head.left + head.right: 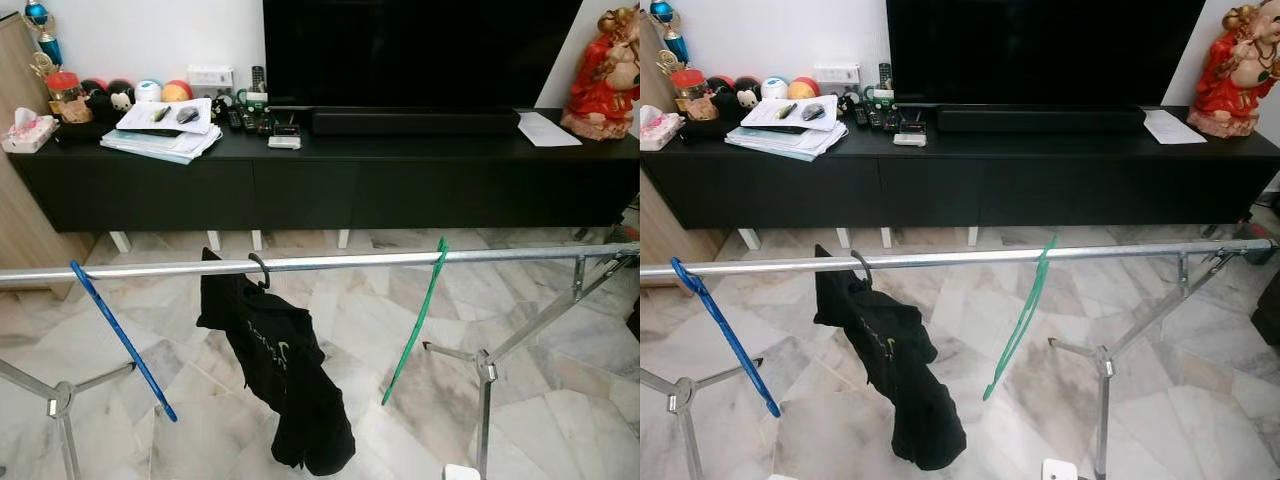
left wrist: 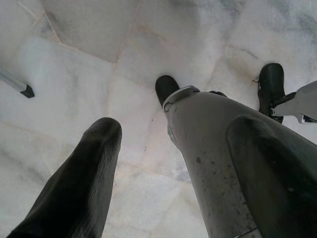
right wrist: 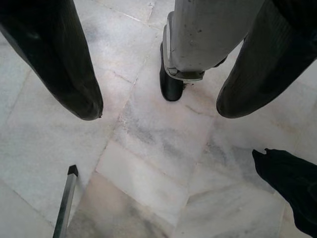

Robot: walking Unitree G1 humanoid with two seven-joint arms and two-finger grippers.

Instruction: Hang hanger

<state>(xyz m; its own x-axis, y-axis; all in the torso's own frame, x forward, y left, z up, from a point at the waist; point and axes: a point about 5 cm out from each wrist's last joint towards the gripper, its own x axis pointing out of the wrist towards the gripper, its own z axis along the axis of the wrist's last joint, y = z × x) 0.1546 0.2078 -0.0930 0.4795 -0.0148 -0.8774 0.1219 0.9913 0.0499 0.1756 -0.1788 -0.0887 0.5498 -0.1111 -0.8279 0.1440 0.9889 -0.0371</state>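
A: Where do things stand with the hanger?

B: There are three on the silver rail (image 1: 330, 262). A blue hanger (image 1: 122, 340) hooks on toward the robot's left and slants down, a green hanger (image 1: 415, 322) hangs to the right of the middle, and between them a black garment (image 1: 280, 375) droops from a dark hook (image 1: 260, 268). So, judging by that, the hanging looks done or close to it.

A: And the tools?

B: Both arms hang idle by the legs. The left tool (image 2: 173, 163) is spread, nothing in its fingers, just the robot's own leg and marble floor (image 2: 74, 74) beyond them. The right tool (image 3: 158, 106) is spread too — empty, pointing at the floor.

A: What might go wrong?

B: The black garment sits lopsided, bunched to one side, so a knock on the rail could slide it off its hook. The blue one tilts steeply near the rail's end; a nudge might tip it off. And the rack's legs splay wide — stepping forward could catch a foot on one.

A: Do the wrist views add anything?

B: Yes. They show the robot's own leg (image 2: 218, 163) and a rack foot (image 3: 67, 198) close by, plus a dark cloth edge (image 3: 292, 183) near the floor. The eye views instead give the rail and the black TV surface (image 1: 400, 150) beyond.
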